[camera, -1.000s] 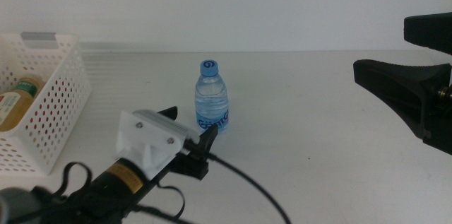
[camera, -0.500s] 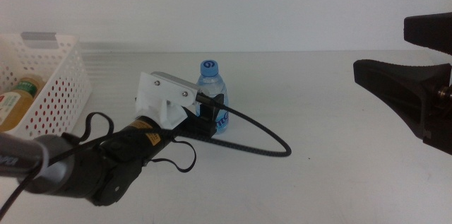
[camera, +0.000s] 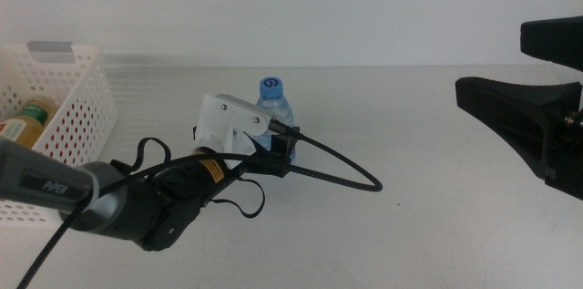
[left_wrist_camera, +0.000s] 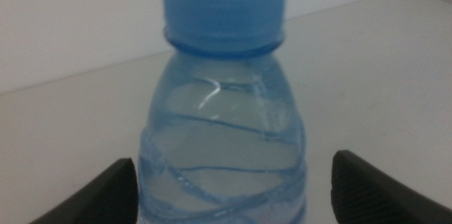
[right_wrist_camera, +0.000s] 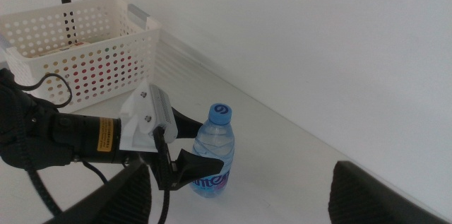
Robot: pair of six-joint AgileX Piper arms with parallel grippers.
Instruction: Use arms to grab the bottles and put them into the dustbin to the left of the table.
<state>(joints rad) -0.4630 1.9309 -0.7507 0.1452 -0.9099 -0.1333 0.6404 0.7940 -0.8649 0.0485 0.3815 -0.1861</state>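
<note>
Change: I've pushed the left claw (camera: 278, 148) forward; its spread jaws now straddle the bottle (camera: 271, 107).
Bottle: upright, mid-bench (camera: 410, 143), ungripped.
Right claw (camera: 492, 98): spread, waiting far right.
Bin (camera: 86, 107): left, one bottle already inside.
Next: I judge closing is due.

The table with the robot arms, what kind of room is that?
Probably a robot test lab. A bare white table against a blank wall holds only a water bottle, a white basket and two arms; the left gripper is around the bottle, the right gripper waits.
</note>
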